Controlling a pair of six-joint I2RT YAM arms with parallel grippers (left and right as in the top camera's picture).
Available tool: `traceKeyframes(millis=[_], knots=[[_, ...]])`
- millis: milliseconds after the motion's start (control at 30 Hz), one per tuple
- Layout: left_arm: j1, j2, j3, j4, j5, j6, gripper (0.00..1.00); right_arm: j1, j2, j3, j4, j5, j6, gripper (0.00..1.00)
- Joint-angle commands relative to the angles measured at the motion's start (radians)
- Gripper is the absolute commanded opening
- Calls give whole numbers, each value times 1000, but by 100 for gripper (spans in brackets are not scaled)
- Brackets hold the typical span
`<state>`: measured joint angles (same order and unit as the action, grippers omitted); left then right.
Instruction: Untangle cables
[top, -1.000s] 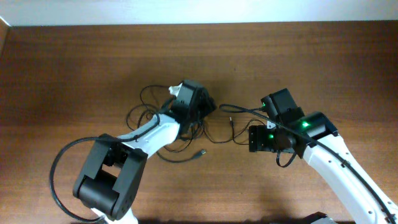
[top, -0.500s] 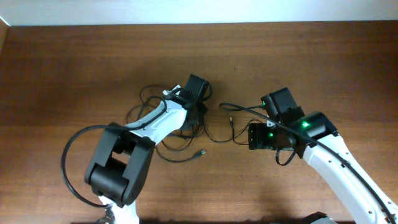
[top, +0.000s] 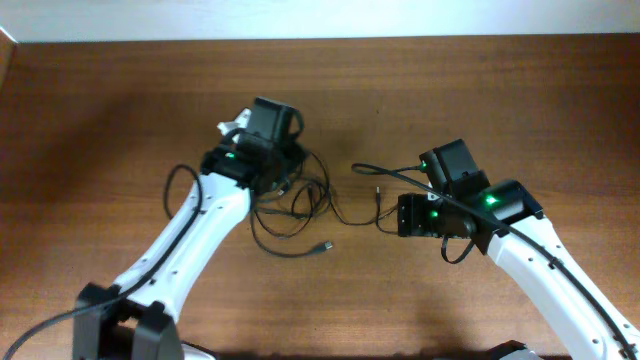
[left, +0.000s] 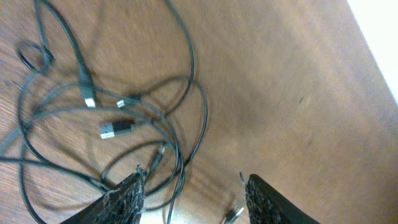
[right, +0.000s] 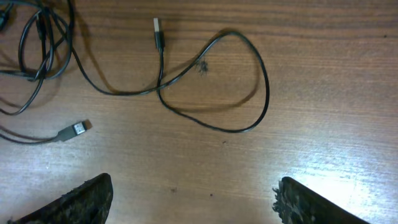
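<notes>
The cables (top: 298, 204) lie as a loose tangle of thin black wires on the wooden table (top: 120, 110). My left gripper (top: 272, 172) hangs over the tangle's left part, partly hiding it. In the left wrist view its jaws (left: 193, 175) stand open, with strands (left: 177, 155) and a metal plug (left: 233, 213) on the table below the gap, nothing pinched. My right gripper (top: 398, 215) is to the right of the tangle, open (right: 193, 180) over bare wood. Ahead of it lie one cable's loop (right: 249, 81), a plug end (right: 157, 28) and a grey plug (right: 74, 130).
Thicker black robot cables run along the left arm (top: 178, 185) and the right arm (top: 455, 250). A pale wall edge (top: 320, 20) borders the far side of the table.
My left gripper has swung left and a little farther back across the tangle, uncovering its right part. The right arm and the loop beside it have not moved.
</notes>
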<state>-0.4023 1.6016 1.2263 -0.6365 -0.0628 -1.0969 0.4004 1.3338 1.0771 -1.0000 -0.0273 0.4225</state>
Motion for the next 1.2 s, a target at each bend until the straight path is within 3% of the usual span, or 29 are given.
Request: traceKeyframes(millis=[0, 33, 67, 133, 200, 300, 400, 467, 700, 733, 767, 833, 933, 1033, 1067, 1167], knots=[[-101, 143, 0, -4, 33, -10, 41, -2, -12, 5, -22, -21, 5, 85], [-116, 182, 0, -1, 34, -13, 25, -2, -12, 4, -24, -21, 5, 85], [-127, 228, 0, -10, 35, -5, 20, -2, -9, 3, -24, -21, 5, 85], [-126, 250, 0, -32, 36, 156, 25, -2, -2, -8, -25, -21, 5, 85], [-125, 250, 0, -13, 35, 244, 29, -2, -2, -31, -14, -21, 5, 85], [-127, 250, 0, 9, 32, 415, 29, -2, -2, -47, -13, -21, 5, 85], [-127, 282, 0, 30, 33, 417, 27, -2, -2, -47, -14, -21, 5, 85], [-127, 327, 0, 34, 33, 417, 19, -2, -2, -47, -14, -21, 5, 85], [-128, 392, 0, 87, 34, 417, 20, -2, -2, -47, -13, -21, 5, 85], [-128, 392, 0, 93, 33, 417, 14, -2, -2, -47, -13, -21, 5, 85], [-124, 391, 2, 114, 32, 418, 0, -2, -2, -47, -13, -21, 5, 85], [-98, 385, 26, 109, 29, 456, 0, -2, -2, -47, -13, -21, 5, 85], [-59, 330, 67, 63, 30, 486, 0, -2, -2, -47, -12, -21, 5, 85], [-58, 169, 87, -8, 34, 486, 0, -2, -2, -47, -6, -21, 5, 85], [-58, 76, 87, -64, 33, 523, 0, -2, -2, -47, -6, -31, 5, 93], [-57, -108, 87, -143, 3, 579, 0, -2, 14, -63, 79, -269, 1, 95]])
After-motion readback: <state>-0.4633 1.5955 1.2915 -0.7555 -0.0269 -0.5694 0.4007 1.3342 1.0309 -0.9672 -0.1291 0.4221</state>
